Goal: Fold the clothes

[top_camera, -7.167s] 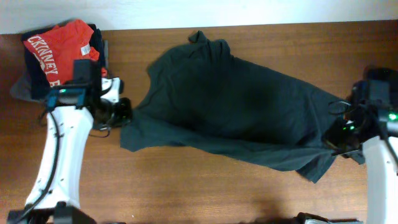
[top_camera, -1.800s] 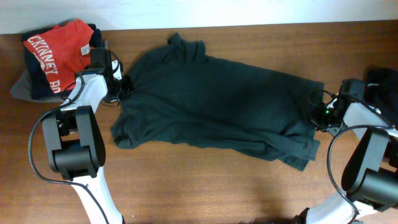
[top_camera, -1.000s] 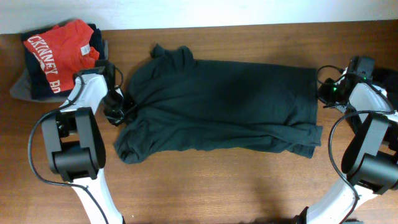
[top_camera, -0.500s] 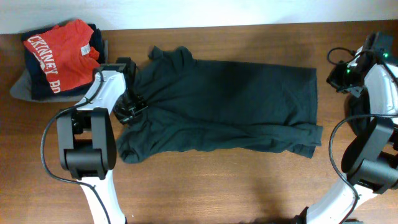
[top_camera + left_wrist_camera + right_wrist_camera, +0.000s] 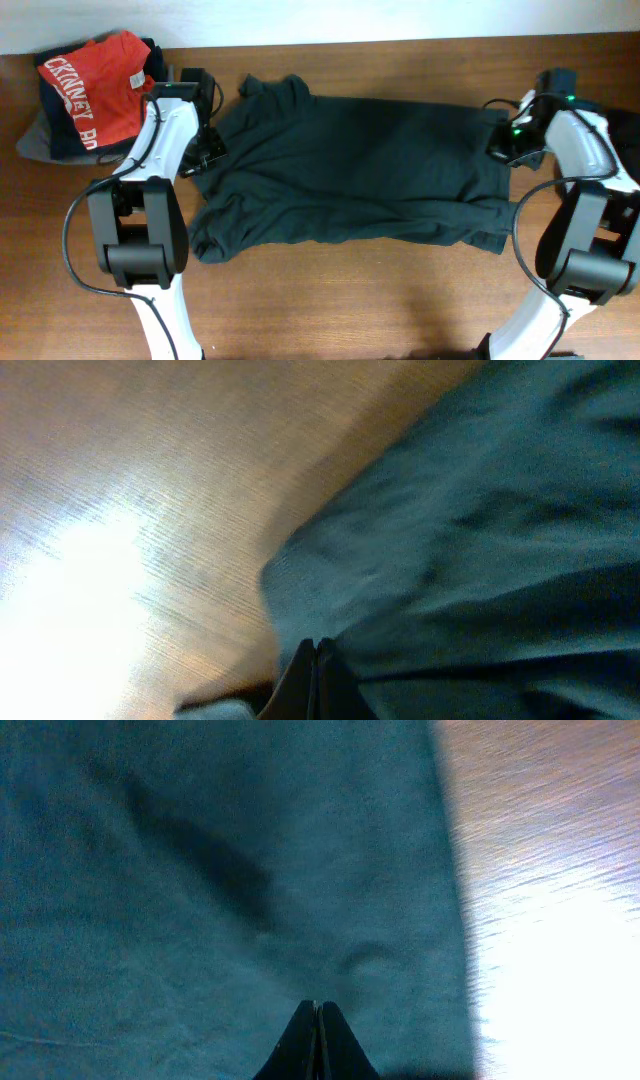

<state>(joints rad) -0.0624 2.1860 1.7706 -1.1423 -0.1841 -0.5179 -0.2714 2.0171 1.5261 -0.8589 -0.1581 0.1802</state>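
Dark grey-green cotton: the T-shirt [image 5: 360, 170] lies spread across the middle of the wooden surface [image 5: 330, 300]. Its collar end points to the upper left and its hem to the right. The lower edge is rolled into a thick fold, and the lower left corner is bunched.

At the shirt's left edge we see the left fingers [image 5: 315, 678] pressed tightly together, with their tips at the border where cloth meets wood. At the right edge, the right fingers [image 5: 318, 1038] are also pressed together and their tips rest over smooth fabric just inside the hem. From either wrist view we cannot tell whether any cloth is pinched between them.

Well apart, in the far left corner, sits a small stack. On top is a folded red shirt [image 5: 95, 75] with white block capitals running at a slant. We read something like "CKINNEY", with a "B" starting the next line and the rest hidden. A small white tag [image 5: 137, 79] lies on the red shirt. A folded dark garment [image 5: 152, 55] lies beneath the red shirt, and a grey cloth [image 5: 32, 143] sticks out at the bottom.
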